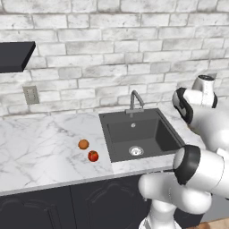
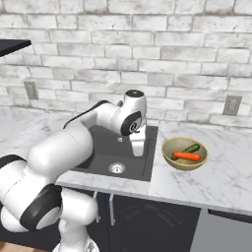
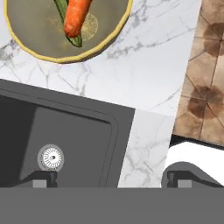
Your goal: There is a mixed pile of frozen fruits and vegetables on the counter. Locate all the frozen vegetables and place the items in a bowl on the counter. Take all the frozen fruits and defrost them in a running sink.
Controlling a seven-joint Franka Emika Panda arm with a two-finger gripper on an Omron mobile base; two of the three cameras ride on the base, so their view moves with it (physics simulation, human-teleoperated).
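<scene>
The carrot (image 2: 186,156) and green stick (image 2: 191,147) lay in the bowl (image 2: 170,145). The orange ball (image 1: 83,144) and red apple (image 1: 93,155) sat on the tabletop (image 1: 40,152) left of the sink (image 1: 117,130). The pincer (image 3: 109,180) stood wide, empty. Both fruits were probably hard and slippery; grip across the middle.

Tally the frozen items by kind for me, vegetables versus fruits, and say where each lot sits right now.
Vegetables: 2, the carrot and the green stick, both in the bowl right of the sink.
Fruits: 2, the orange ball and the red ball, both on the counter left of the sink.
Total: 4
</scene>
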